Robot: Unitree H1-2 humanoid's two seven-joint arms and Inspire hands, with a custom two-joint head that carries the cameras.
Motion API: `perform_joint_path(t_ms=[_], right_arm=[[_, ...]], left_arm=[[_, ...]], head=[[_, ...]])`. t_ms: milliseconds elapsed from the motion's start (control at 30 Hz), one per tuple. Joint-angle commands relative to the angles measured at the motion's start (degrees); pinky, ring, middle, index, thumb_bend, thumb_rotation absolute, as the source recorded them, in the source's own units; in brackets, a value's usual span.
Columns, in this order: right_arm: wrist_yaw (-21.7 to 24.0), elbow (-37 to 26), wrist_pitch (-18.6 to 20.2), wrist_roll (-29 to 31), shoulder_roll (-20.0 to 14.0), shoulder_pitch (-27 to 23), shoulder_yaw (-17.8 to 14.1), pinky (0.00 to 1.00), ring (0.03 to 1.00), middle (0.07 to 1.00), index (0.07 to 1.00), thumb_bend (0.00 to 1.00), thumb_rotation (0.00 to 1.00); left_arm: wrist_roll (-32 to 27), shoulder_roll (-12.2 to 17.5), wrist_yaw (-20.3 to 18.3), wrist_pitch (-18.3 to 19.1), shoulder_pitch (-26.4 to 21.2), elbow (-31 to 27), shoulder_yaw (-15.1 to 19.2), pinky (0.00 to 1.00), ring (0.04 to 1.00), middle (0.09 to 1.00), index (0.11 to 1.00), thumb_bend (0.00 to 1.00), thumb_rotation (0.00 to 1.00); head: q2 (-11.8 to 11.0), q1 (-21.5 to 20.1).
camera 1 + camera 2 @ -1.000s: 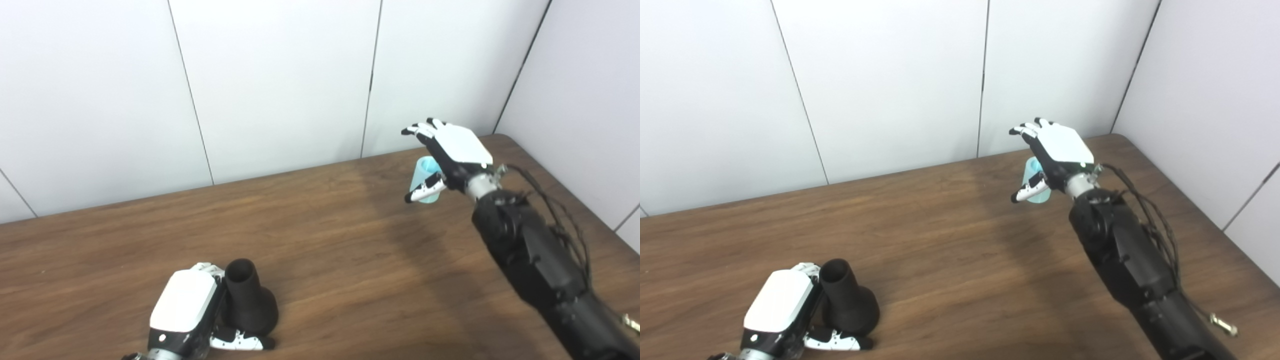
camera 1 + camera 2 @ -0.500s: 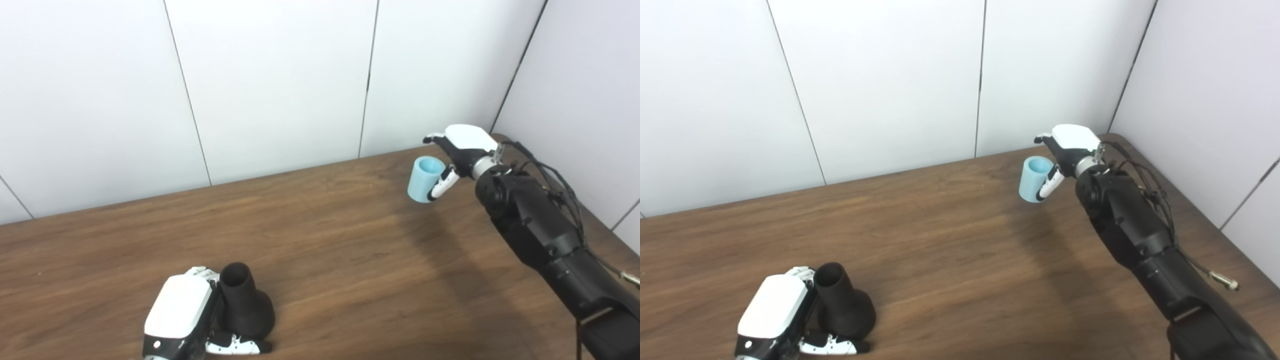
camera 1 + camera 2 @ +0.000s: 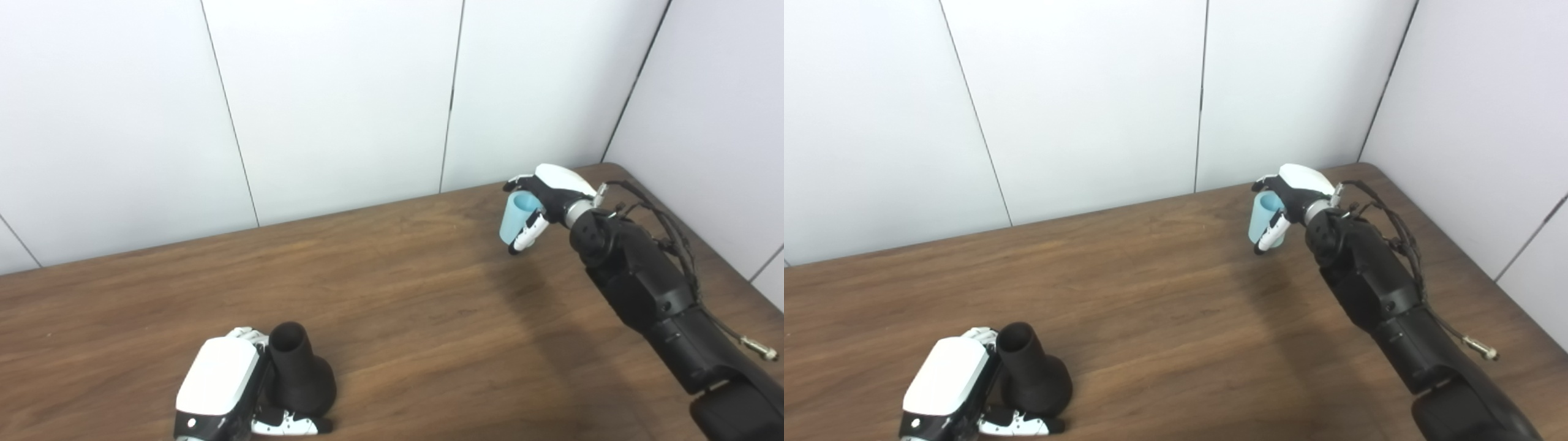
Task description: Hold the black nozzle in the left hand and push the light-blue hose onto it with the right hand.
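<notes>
The right hand (image 3: 551,195) wraps the short light-blue cylindrical hose (image 3: 513,218) at two o'clock. It should firm that grip before lifting (open end up). At seven o'clock the left hand (image 3: 220,383) clasps the black flared nozzle (image 3: 300,380).

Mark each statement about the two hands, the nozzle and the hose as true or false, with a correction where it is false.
1. The black nozzle stands near the table's front edge, beside the left hand. True.
2. The light-blue hose is already pushed onto the nozzle. False: they are far apart.
3. The right hand is curled around the hose. True.
4. The hose lies on the table untouched. False: the right hand is at it.
</notes>
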Motion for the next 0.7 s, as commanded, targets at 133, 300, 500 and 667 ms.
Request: perform_joint_path(t_ms=[133, 300, 500, 667], right_arm=[[-2.4, -0.9, -0.7, 1.4, -2.2, -1.8, -0.8, 0.66, 0.727, 0.791, 0.791, 0.91, 0.08], [-3.0, -0.4, -0.3, 1.9, -2.5, -1.5, -1.0, 0.65, 0.704, 0.767, 0.782, 0.88, 0.08], [-4.1, 0.5, -1.3, 2.8, -3.1, -1.0, -1.5, 0.66, 0.681, 0.723, 0.715, 0.84, 0.01], [-5.5, -0.1, -1.2, 2.0, -3.4, -0.6, -0.8, 0.62, 0.626, 0.666, 0.678, 0.84, 0.0]], left_arm=[[1.3, 1.7, -3.5, 0.1, 2.1, 0.7, -0.8, 0.75, 0.624, 0.496, 0.483, 0.52, 0.0], [1.2, 1.6, -3.6, 0.3, 2.1, 0.8, -0.8, 0.75, 0.627, 0.505, 0.479, 0.52, 0.0], [1.1, 1.6, -3.9, 0.2, 2.1, 0.7, -0.7, 0.75, 0.63, 0.501, 0.481, 0.52, 0.0], [1.3, 1.7, -4.4, 0.5, 2.1, 0.5, -0.8, 0.76, 0.638, 0.506, 0.478, 0.52, 0.0]], head=[[0.2, 0.0], [0.4, 0.3], [0.6, 0.3], [0.7, 0.2]])
